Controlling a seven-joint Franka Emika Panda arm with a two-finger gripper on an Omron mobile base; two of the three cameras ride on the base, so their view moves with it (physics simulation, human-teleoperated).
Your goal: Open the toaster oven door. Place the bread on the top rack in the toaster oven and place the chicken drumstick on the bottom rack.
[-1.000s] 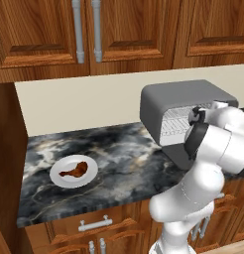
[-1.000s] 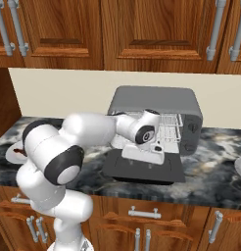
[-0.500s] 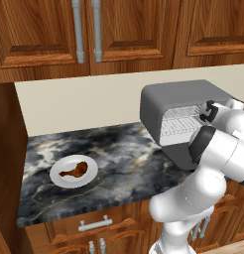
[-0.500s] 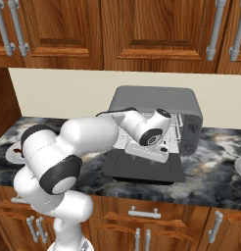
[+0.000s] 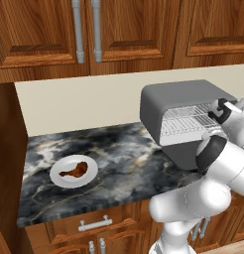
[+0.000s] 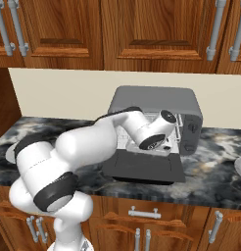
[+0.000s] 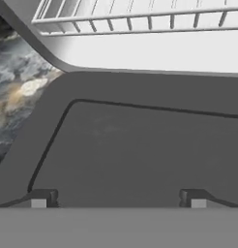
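The two-finger pincer [image 7: 118, 198] hangs wide open and empty above the flat dark grey oven door [image 7: 140, 150], folded down; the reddish-brown chicken drumstick [image 5: 76, 171] lies on a white plate [image 5: 59, 179] on the marbled worktop [image 5: 114, 158].

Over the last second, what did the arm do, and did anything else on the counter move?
The arm's hand moved to the right in front of the toaster oven opening, gripper open and empty above the lowered toaster oven door. The chicken drumstick stayed on its plate.
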